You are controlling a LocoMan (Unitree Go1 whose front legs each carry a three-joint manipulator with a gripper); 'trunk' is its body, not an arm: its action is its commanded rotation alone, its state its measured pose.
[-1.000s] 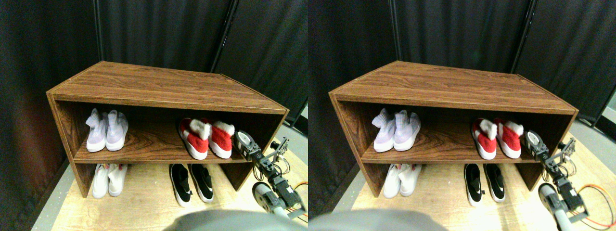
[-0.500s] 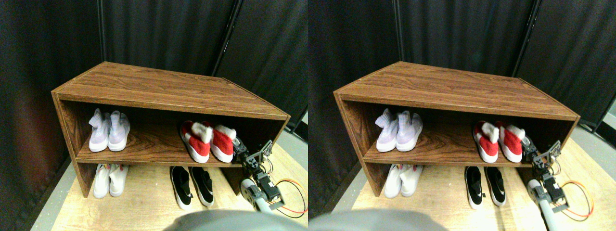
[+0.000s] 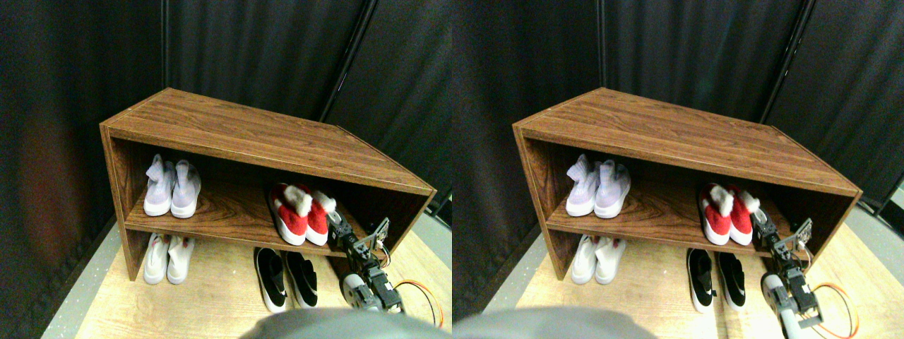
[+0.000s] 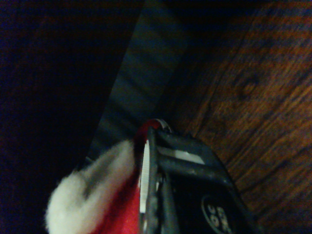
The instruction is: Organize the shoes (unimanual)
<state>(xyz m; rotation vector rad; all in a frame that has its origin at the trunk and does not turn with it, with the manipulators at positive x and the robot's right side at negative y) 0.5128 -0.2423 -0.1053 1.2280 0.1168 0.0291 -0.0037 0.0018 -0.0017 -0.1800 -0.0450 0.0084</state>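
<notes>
Two shoe pairs [image 3: 171, 189] on the shelf [image 3: 233, 220], two pairs [image 3: 286, 277] on the floor [image 3: 212, 296] beneath.

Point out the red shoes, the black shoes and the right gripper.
red shoes [image 3: 296, 215]: stereo pair view, on the left shoe's red upper.
black shoes [image 3: 270, 274]: stereo pair view, on the left shoe's upper.
right gripper [image 3: 341, 232]: stereo pair view, at the jaw tips beside the red shoes.

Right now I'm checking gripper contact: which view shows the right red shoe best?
The wrist view: the red shoe and its fluffy trim lie against the gripper. The stereo pair view shows it small on the shelf.
</notes>
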